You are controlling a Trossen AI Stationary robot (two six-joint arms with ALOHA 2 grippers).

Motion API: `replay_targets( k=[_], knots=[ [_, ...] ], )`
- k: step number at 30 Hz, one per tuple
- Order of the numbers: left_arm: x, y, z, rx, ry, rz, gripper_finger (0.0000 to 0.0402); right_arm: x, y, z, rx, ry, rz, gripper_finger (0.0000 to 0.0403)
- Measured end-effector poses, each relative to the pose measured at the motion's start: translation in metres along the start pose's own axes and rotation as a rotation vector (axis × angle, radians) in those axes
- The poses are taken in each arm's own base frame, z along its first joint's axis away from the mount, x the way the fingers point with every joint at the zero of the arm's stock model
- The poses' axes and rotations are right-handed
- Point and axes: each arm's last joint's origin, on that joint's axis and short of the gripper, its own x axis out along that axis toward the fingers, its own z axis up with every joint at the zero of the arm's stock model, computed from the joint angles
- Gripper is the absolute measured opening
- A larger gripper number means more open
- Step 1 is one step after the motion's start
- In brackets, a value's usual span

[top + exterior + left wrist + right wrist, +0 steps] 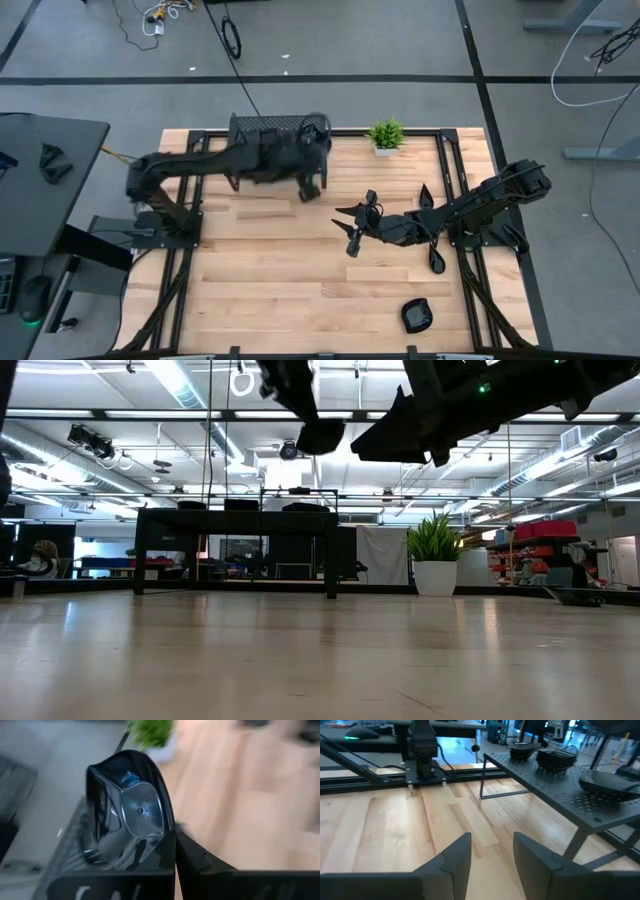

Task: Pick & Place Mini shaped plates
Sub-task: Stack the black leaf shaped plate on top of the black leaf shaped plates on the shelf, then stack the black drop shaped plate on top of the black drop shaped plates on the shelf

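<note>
My two arms are dark, near-black throughout — chunky jointed segments with matte casings. My left arm [190, 165] shows a thick rounded elbow housing; my right arm [490, 195] is slimmer, with angular links. My right gripper [492, 857] ends in two flat, grey-black fingers [452, 860] with slanted, bevelled tips. My left gripper [175, 852] has glossy black fingers meeting in a thin seam. A small green light glows on one arm's underside — seen from the low view.

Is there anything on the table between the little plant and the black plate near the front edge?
High view: two black pointed dishes lie, and the right gripper hangs, between the plant and plate.
</note>
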Motion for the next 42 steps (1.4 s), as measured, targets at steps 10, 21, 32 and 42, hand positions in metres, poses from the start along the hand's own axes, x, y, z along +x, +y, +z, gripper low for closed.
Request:
replay_targets(
  k=[10,21,32,42],
  knots=[
    [0.081,0.051,-0.007,-0.079,0.221,0.128,0.0005,-0.002,0.003,-0.003,0.004,0.019,0.016,0.0148],
    [0.092,0.060,-0.014,-0.135,0.262,0.078,0.0013,-0.004,0.005,-0.003,-0.002,0.025,0.022,0.0148],
    [0.092,0.059,-0.014,-0.136,0.258,0.077,0.0017,-0.004,0.005,-0.003,-0.002,0.025,0.022,0.0148],
    [0.092,0.059,-0.013,-0.140,0.250,0.078,0.0097,-0.004,0.005,-0.003,-0.002,0.025,0.022,0.0148]
  ],
)
